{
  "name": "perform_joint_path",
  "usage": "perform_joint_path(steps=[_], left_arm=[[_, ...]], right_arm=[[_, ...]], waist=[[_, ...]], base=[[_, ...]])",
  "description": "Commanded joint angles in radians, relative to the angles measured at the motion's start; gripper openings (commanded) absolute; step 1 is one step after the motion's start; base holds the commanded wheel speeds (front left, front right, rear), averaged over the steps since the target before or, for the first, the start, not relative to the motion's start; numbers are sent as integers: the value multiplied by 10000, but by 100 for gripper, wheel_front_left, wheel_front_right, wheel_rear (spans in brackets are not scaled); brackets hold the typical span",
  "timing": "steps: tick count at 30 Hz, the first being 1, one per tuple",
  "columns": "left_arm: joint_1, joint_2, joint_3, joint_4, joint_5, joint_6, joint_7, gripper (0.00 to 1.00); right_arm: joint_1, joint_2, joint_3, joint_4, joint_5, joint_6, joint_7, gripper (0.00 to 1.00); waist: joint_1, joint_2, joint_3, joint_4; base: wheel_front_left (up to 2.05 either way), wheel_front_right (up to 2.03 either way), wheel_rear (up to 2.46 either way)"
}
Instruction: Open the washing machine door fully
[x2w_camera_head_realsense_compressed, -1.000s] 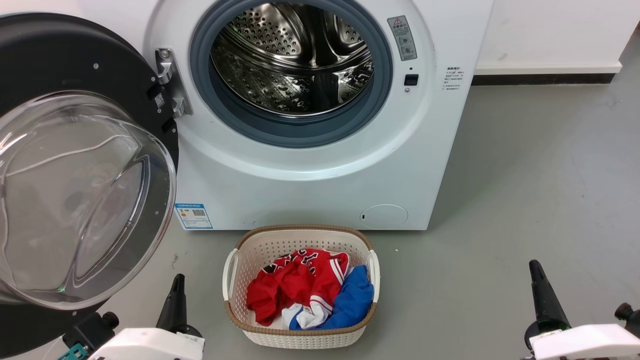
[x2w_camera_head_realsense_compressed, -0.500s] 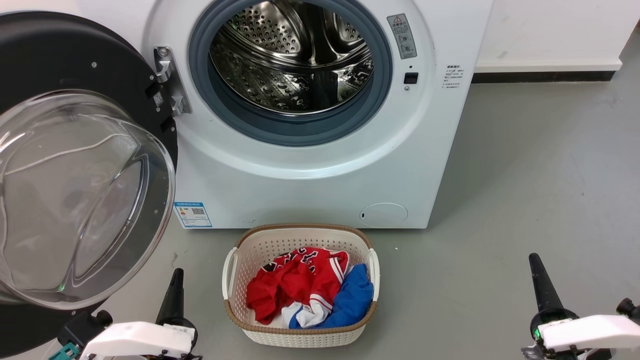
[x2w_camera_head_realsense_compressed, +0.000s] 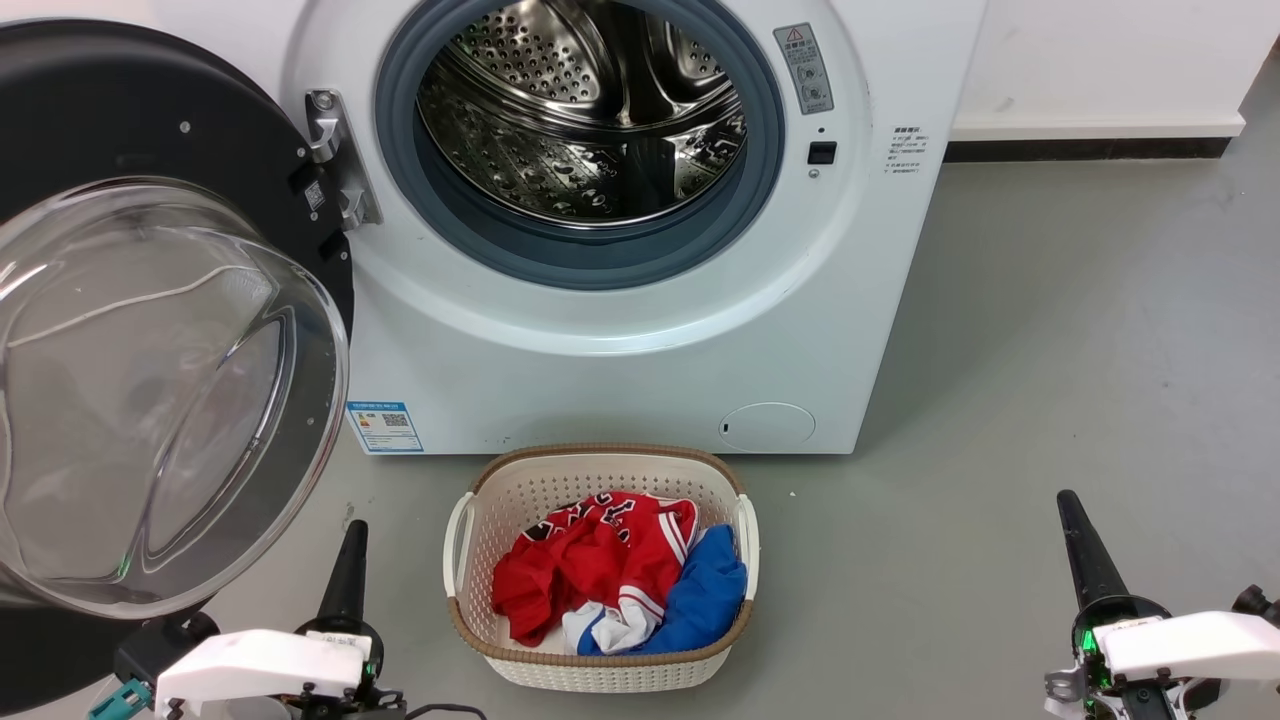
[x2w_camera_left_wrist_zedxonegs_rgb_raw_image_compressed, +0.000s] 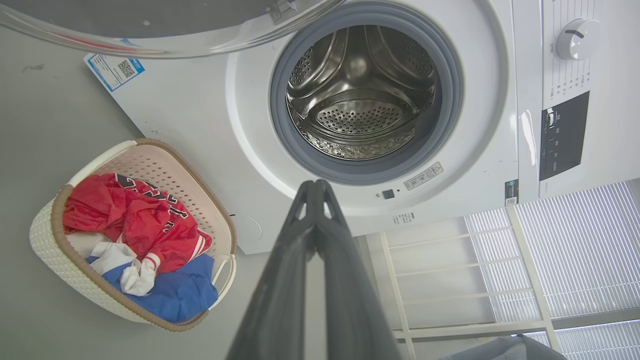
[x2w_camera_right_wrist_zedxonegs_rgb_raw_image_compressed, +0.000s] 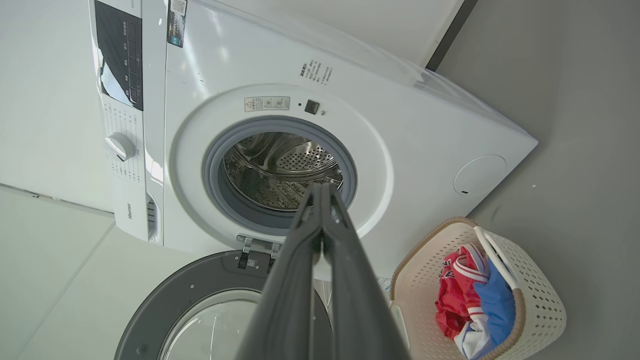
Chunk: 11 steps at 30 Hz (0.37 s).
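Starting nearest the robot, the left gripper (x2w_camera_head_realsense_compressed: 354, 535) has both dark fingers pressed together tip to tip with nothing between them, which the left wrist view confirms (x2w_camera_left_wrist_zedxonegs_rgb_raw_image_compressed: 315, 187). The right gripper (x2w_camera_head_realsense_compressed: 1068, 505) is likewise closed on nothing (x2w_camera_right_wrist_zedxonegs_rgb_raw_image_compressed: 320, 189) and hangs over bare grey floor (x2w_camera_head_realsense_compressed: 1050, 330). Between the two, nearer the left gripper, stands a cream basket (x2w_camera_head_realsense_compressed: 600, 455) with a brown rim, holding a red jersey (x2w_camera_head_realsense_compressed: 590, 560) and a blue garment (x2w_camera_head_realsense_compressed: 708, 600). The washing machine door (x2w_camera_head_realsense_compressed: 160, 330) stands swung wide open just ahead of the left gripper and to its left, apart from the fingers. It is a glossy black disc whose clear glass bowl bulges toward the robot, and it hangs on a metal hinge (x2w_camera_head_realsense_compressed: 335, 160) at the washer's left. The right wrist view takes in the door's black rim and bowl from the side (x2w_camera_right_wrist_zedxonegs_rgb_raw_image_compressed: 215, 310). Ahead of both grippers the steel drum (x2w_camera_head_realsense_compressed: 590, 110) lies exposed inside a grey rubber ring (x2w_camera_head_realsense_compressed: 580, 265). The wrist views add the washer's top, with a white dial (x2w_camera_left_wrist_zedxonegs_rgb_raw_image_compressed: 577, 37) and a dark control panel (x2w_camera_left_wrist_zedxonegs_rgb_raw_image_compressed: 562, 135). A blue label with a QR code (x2w_camera_head_realsense_compressed: 385, 430) sits low on the front, beyond the left gripper. A warning sticker (x2w_camera_head_realsense_compressed: 803, 70) with a red triangle sits right of the drum, its print too small to read. Small lettering (x2w_camera_right_wrist_zedxonegs_rgb_raw_image_compressed: 129, 211) by the panel looks like "Hisense". A round white flap (x2w_camera_head_realsense_compressed: 767, 427) sits low on the front, beyond the basket.
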Motion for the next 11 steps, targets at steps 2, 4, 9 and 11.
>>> perform_joint_path(steps=[2, 4, 9, 11], left_arm=[[-251, -4, 74, -25, -349, -83, 90, 0], [-278, -4, 90, -10, -547, -95, 148, 0], [-364, -6, 128, 21, -1029, -138, 254, 0], [-395, -5, 142, 35, -1213, -153, 309, 0]], right_arm=[[-247, -56, -37, -8, 341, 1, 81, 0], [-293, -53, -49, 22, 521, 1, 118, 0], [-404, -45, -85, 100, 966, 1, 248, 0], [-414, -42, -98, 129, 1135, 1, 295, 0]], waist=[[0, 0, 8, -2], [0, 0, 15, -3], [0, 0, 32, -7], [0, 0, 39, -9]], base=[[0, 0, 0], [0, 0, 0], [0, 0, 0], [0, 0, 0]])
